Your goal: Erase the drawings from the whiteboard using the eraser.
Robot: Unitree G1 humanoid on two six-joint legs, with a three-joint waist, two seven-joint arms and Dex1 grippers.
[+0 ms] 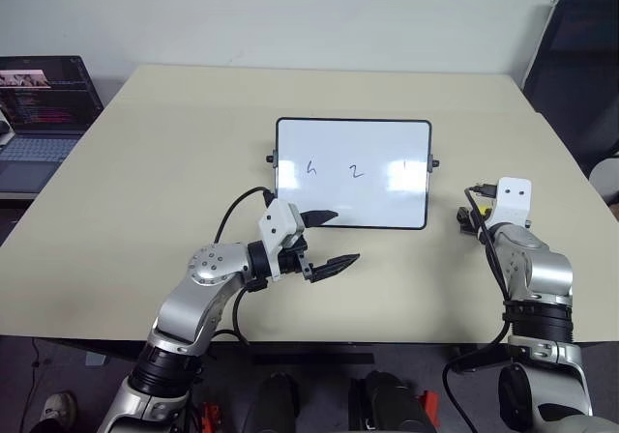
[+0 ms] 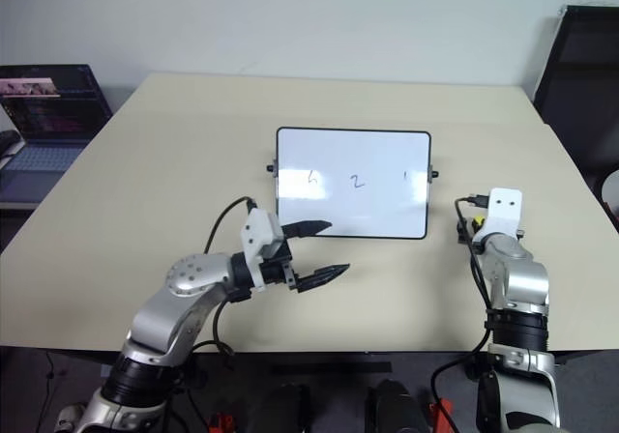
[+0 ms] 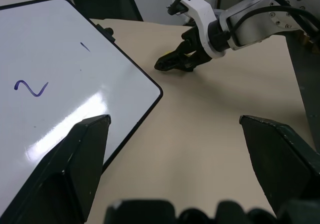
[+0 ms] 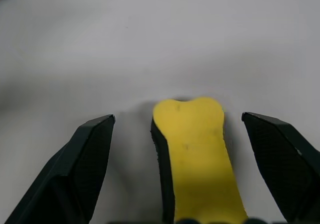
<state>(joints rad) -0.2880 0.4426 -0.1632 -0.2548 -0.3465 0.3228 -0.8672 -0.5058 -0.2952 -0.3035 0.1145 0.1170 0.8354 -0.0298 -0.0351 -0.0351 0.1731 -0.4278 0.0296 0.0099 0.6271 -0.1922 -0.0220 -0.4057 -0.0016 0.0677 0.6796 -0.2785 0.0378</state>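
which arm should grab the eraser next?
Right. Its tool is open with the eraser lying between the fingers, untouched. The left tool sits open at the whiteboard's near edge.

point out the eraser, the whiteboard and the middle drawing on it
eraser [image 4: 195, 154]: right wrist view, on its yellow top.
whiteboard [image 1: 353, 138]: left eye view, on bare white surface near the far edge.
middle drawing [image 1: 356, 171]: left eye view, on the "2"-like mark itself.

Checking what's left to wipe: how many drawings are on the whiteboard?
3, in a row across the whiteboard: an h-like mark at its left, a 2 mid-board, a short stroke at its right.
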